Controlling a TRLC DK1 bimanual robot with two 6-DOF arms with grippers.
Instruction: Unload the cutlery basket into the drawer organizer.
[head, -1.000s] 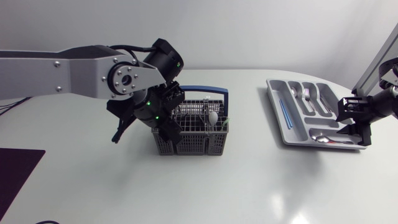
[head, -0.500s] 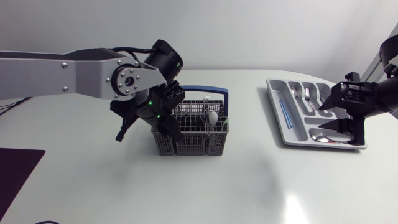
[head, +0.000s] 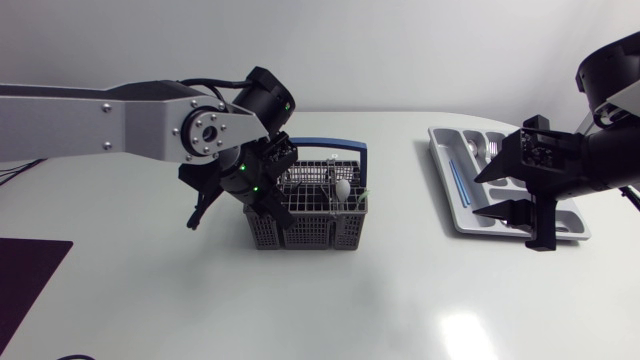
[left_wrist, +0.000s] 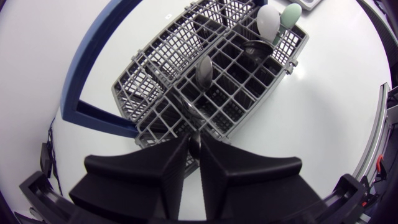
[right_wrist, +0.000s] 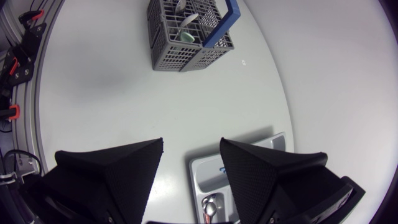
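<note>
The grey wire cutlery basket (head: 312, 212) with a blue handle (head: 330, 143) stands mid-table. My left gripper (head: 262, 200) reaches down into its left end. In the left wrist view the fingers (left_wrist: 146, 171) are pressed onto the end of a metal spoon (left_wrist: 203, 70) that leans in the basket (left_wrist: 249, 93). A white spoon (left_wrist: 268, 18) and a green one (left_wrist: 291, 14) stand in the far corner. My right gripper (head: 503, 190) hangs open and holds nothing, above the grey organizer (head: 462, 218). The organizer holds a blue stick (head: 456, 181) and forks (head: 491, 150).
A dark mat (head: 28, 282) lies at the table's front left corner. In the right wrist view a metal spoon (right_wrist: 211, 205) lies in the organizer (right_wrist: 249, 144) under my open right gripper (right_wrist: 191, 163), and the basket (right_wrist: 186, 31) is far ahead.
My left fingers have closed on the spoon in the basket. My right gripper has risen off the organizer and swung left, its fingers a little wider.
</note>
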